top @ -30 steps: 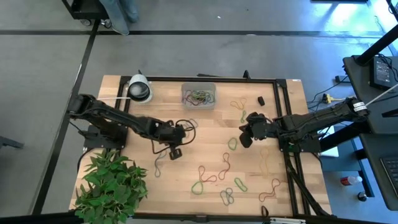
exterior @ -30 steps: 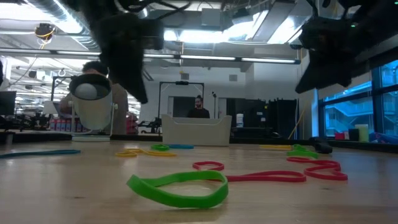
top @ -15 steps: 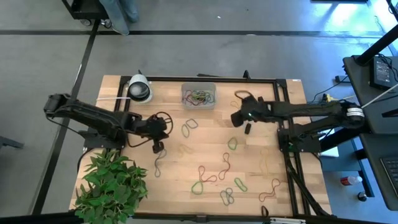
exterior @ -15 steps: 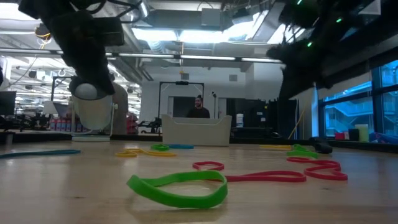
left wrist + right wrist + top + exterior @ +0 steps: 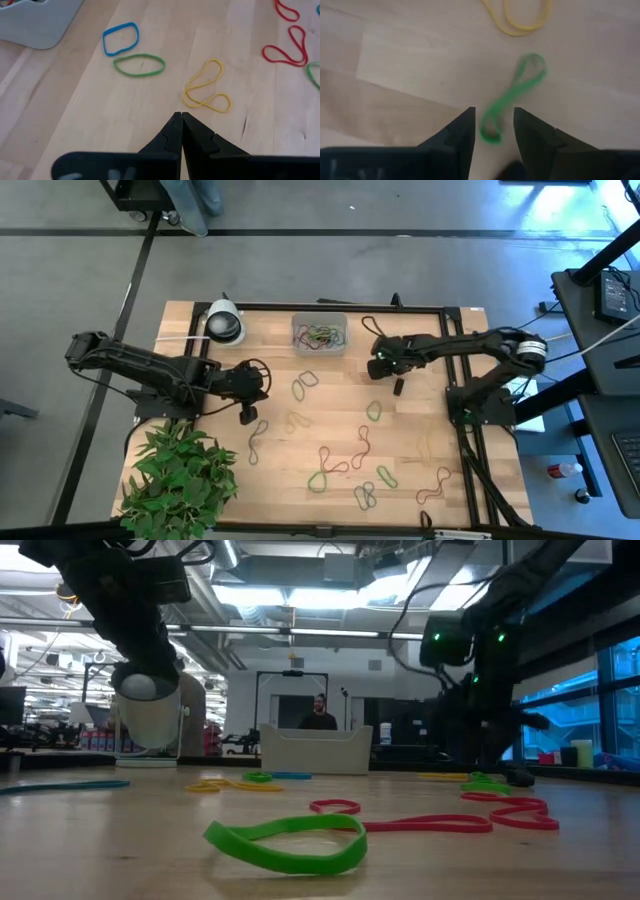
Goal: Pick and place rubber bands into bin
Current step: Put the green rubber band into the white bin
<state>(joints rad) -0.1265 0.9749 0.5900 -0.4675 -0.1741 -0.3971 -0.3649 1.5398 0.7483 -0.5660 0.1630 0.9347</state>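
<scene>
surface: pale wood planks [image 5: 330, 420], visible grain, black frame along the edges.
bin: translucent clear plastic [image 5: 320, 335], roughly square with rounded corners, shallow; upper centre of the high view. Holds a tangle of bands, count unreadable.
rubber bands: thin floppy loops [image 5: 340, 465] scattered over the centre and lower right of the high view, all outside the bin; green, red, yellow and tan. Exact count can't be told.
left wrist view bands: 1 blue rounded-square loop [image 5: 120, 38], 1 green oval [image 5: 139, 65] just beside it, 1 yellow figure-eight [image 5: 206, 93], red loops [image 5: 287, 42] at upper right.
low view: thick flat green band [image 5: 286, 844] in the foreground, twisted red one [image 5: 440, 820] behind it.
left gripper: [image 5: 247, 412] centre-left of the high view; fingers [image 5: 172, 132] pressed together, nothing between them.
right gripper: [image 5: 377, 367] upper centre-right of the high view, right of the bin; fingers [image 5: 462, 127] apart, a twisted green loop [image 5: 512, 97] on the wood in line with the gap, not gripped.
lamp-like device: round head on a stand, white and black [image 5: 224, 325], upper left of the surface.
plant: green leafy [image 5: 180, 480], lower left corner.
writing: none readable.
</scene>
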